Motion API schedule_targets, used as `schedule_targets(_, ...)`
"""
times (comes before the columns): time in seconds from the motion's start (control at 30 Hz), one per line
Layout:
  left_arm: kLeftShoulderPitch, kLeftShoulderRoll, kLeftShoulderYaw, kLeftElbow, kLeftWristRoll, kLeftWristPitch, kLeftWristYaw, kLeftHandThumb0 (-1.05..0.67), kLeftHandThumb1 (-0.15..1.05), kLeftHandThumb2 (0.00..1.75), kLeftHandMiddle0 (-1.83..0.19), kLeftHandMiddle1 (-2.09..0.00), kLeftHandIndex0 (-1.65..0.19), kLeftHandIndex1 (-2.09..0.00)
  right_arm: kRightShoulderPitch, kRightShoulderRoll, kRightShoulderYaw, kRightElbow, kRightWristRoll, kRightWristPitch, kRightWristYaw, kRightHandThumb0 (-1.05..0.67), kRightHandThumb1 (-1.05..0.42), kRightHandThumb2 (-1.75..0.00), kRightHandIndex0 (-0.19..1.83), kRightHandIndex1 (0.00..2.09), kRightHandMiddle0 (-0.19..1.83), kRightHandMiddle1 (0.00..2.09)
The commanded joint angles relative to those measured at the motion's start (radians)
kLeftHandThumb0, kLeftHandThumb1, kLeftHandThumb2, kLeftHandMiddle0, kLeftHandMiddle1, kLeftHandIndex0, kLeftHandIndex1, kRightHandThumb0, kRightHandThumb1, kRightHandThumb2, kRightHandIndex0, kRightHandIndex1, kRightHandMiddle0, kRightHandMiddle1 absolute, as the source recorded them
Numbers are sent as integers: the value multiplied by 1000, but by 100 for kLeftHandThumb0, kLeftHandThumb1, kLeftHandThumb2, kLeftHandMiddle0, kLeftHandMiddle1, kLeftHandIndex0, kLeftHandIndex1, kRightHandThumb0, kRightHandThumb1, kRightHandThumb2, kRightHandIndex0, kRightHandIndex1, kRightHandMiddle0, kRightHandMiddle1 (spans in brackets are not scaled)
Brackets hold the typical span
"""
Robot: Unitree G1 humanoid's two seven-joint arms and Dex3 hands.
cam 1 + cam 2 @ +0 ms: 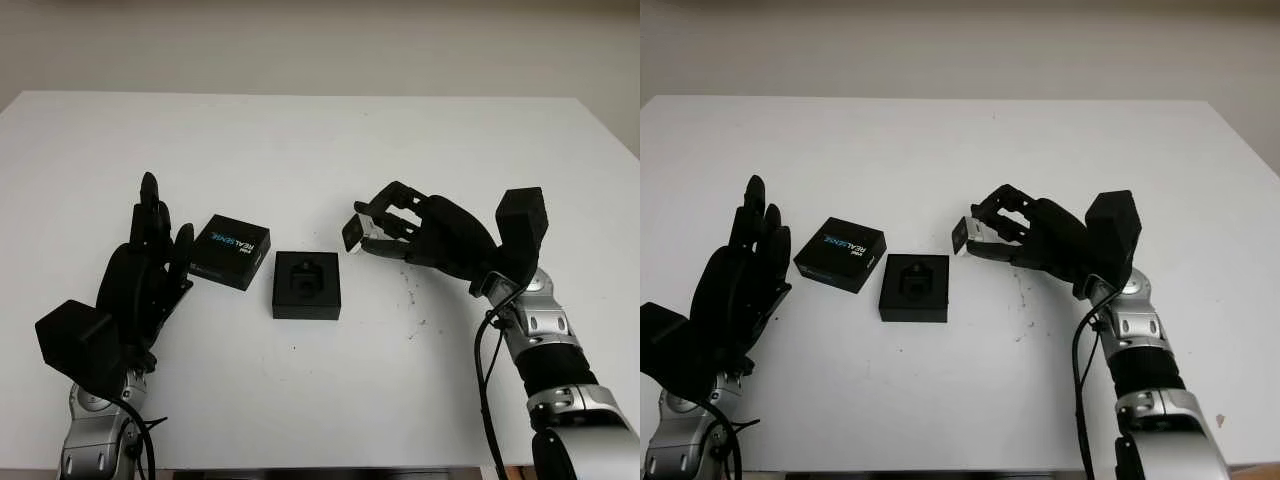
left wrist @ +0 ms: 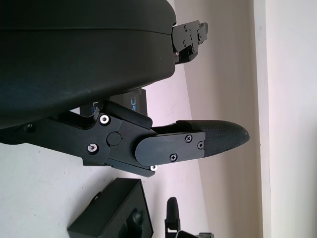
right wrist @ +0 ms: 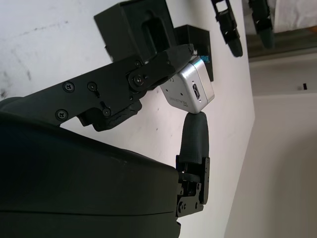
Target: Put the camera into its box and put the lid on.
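My right hand (image 1: 385, 228) is shut on a small silver camera (image 1: 355, 233), holding it above the white table (image 1: 320, 140) just right of the box. In the right wrist view the camera (image 3: 190, 88) is pinched between my fingers, its port side showing. The open black box (image 1: 307, 285) sits at the table's middle with a moulded black insert. Its lid (image 1: 231, 251), black with blue lettering, lies flat to the left of the box. My left hand (image 1: 150, 262) is open, upright beside the lid's left edge.
A few small dark marks (image 1: 412, 295) dot the table to the right of the box. The pale wall (image 1: 320, 40) runs behind the table's far edge.
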Motion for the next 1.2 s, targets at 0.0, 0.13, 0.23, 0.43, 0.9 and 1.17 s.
schedule_targets(0.0, 0, 5, 0, 1, 0, -5, -4, -74, 105, 51, 19, 0, 19, 0, 12, 20, -3, -34, 15, 5, -2, -39, -104, -6, 12, 5, 13, 185)
schedule_targets(0.13, 0, 4, -1, 1, 4, -5, -1, -74, 105, 51, 19, 0, 19, 0, 24, 56, 2, -54, 19, 2, -10, -38, -105, -6, 12, 5, 13, 186)
schedule_targets(0.23, 3, 4, -2, -2, 4, -2, -2, -74, 105, 51, 19, 0, 19, 0, 30, 84, 13, -49, 10, -17, -17, -39, -104, -7, 12, 5, 15, 188)
schedule_targets(0.43, 5, -1, -2, 2, 3, -11, 1, -73, 105, 51, 19, 0, 19, 0, 34, 119, 24, -32, 6, -20, -29, -37, -105, -6, 12, 5, 15, 190)
schedule_targets(0.9, 10, -4, -5, -1, 5, -10, 5, -75, 105, 51, 19, 0, 19, 0, 50, 194, 53, -4, -15, -26, -69, -39, -104, -6, 14, 6, 18, 188)
schedule_targets(1.17, 9, -9, -7, 8, 8, -19, 7, -75, 105, 51, 19, 0, 19, 0, 66, 205, 64, -4, -20, -33, -77, -42, -103, -5, 15, 7, 19, 185)
